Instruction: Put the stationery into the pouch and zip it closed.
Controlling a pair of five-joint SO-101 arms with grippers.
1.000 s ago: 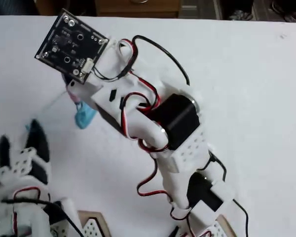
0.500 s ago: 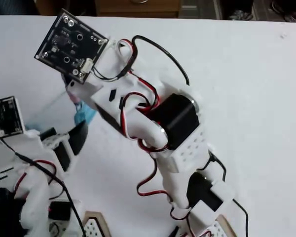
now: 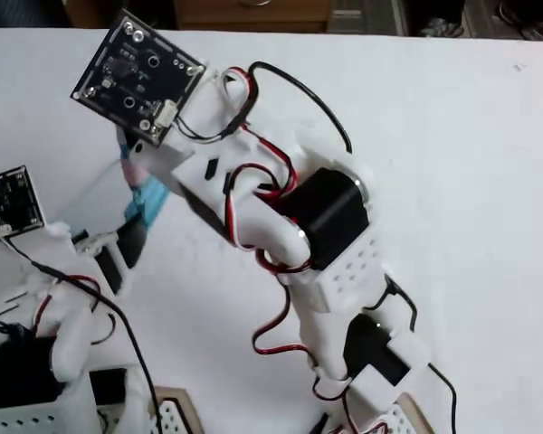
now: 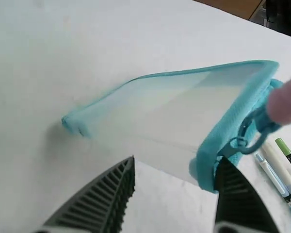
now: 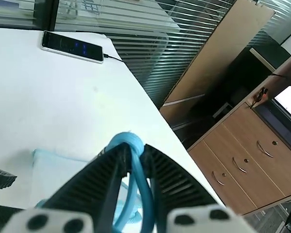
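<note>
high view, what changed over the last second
The left gripper came in from the near table edge toward the pouch and now stands open at its end. The right gripper shifted slightly farther from that edge, drawing the pouch along. It stayed shut on the pouch's loop; the table is as before.

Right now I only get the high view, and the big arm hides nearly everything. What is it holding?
Observer: The right gripper is shut on a teal loop at the end of the pouch.
Operator: And the other arm?
Observer: The left gripper is open, with a finger on each side of the pouch's near edge.
Operator: Is any stationery inside?
Observer: Pens lie on the table beside the pouch, outside it.
</note>
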